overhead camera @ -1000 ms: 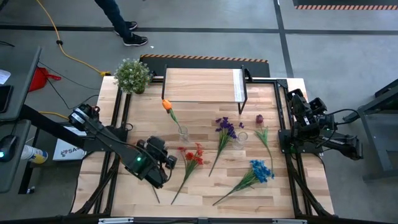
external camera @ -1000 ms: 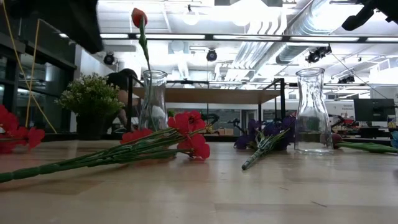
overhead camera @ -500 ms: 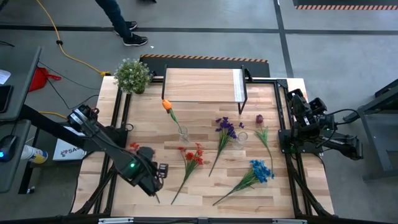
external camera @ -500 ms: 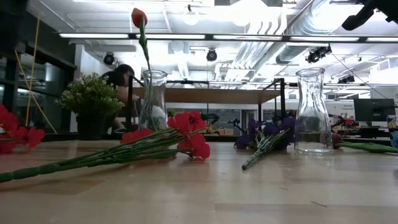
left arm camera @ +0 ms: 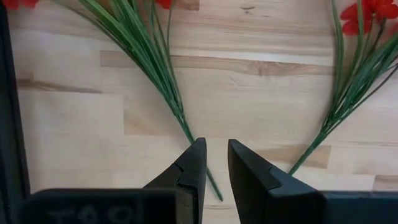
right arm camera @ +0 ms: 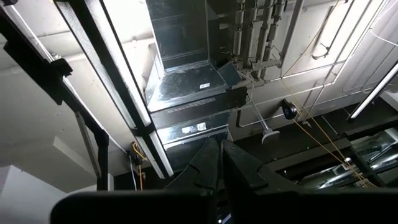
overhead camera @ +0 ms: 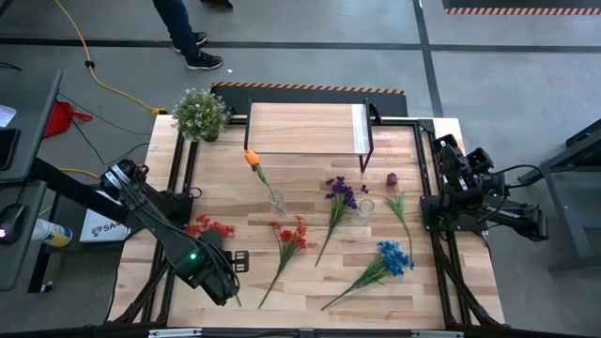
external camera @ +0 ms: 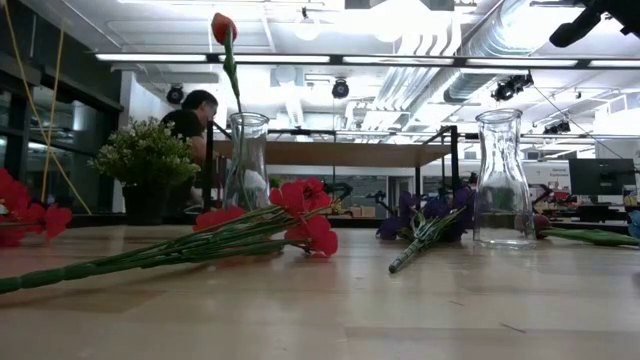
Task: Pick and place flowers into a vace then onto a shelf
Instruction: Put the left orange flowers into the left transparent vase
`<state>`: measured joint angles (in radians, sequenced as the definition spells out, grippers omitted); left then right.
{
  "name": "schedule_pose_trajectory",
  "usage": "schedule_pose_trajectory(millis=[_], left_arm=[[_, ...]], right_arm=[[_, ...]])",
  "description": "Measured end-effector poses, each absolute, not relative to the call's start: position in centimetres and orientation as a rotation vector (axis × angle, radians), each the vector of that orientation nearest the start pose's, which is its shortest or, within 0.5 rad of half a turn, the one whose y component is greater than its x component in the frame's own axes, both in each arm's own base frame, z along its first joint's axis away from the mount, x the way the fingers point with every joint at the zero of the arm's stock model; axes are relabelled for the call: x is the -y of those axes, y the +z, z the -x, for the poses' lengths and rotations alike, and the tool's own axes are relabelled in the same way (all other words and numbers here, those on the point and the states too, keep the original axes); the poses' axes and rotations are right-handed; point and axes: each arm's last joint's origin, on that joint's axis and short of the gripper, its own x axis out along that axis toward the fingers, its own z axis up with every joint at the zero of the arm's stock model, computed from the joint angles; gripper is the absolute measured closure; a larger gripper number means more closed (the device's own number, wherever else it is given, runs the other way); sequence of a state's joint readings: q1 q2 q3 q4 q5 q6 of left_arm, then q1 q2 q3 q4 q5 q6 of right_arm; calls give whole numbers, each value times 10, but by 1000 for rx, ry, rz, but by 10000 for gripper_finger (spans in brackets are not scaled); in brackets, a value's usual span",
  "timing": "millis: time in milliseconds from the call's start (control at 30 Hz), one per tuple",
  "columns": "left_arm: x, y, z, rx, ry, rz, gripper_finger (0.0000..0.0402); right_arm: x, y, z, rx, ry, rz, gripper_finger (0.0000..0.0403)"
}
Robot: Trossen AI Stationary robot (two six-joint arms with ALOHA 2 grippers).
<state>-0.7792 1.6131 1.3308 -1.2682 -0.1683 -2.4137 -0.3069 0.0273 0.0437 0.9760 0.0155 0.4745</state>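
My left gripper hangs pointing down over the table's near left part, its fingers a narrow gap apart with nothing between them. Below it, flat on the table, lies the stem of a red flower. A second red flower lies to its right. An orange tulip stands in a glass vase. Another vase stands empty, with purple, blue and dark red flowers lying around it. The shelf stands at the far edge. My right gripper is shut, pointing up, at the right edge.
A bushy potted plant stands at the far left corner beside the shelf. A person shows behind the table in the low view. Bare wood lies along the near edge between the flower stems.
My left gripper has moved toward the table's near left corner and rolled about its own axis, still pointing down. The arm has left the low view's top left. The left red flower, covered by the arm before, now shows; no flower has moved.
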Motion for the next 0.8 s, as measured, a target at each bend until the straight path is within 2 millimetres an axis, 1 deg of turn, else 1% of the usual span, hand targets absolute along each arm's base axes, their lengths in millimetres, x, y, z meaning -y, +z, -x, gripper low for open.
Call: schedule_pose_trajectory(millis=[233, 533, 800], left_arm=[[199, 257, -207, -1014, 1237, 1269, 302], [211, 239, -216, -1092, 1293, 1301, 302], [217, 229, -221, -1104, 1308, 1310, 302]], right_arm=[[16, 256, -50, 1027, -44, -280, 391], [16, 255, -51, 1023, -47, -279, 391], [16, 255, -51, 1018, -49, -281, 391]])
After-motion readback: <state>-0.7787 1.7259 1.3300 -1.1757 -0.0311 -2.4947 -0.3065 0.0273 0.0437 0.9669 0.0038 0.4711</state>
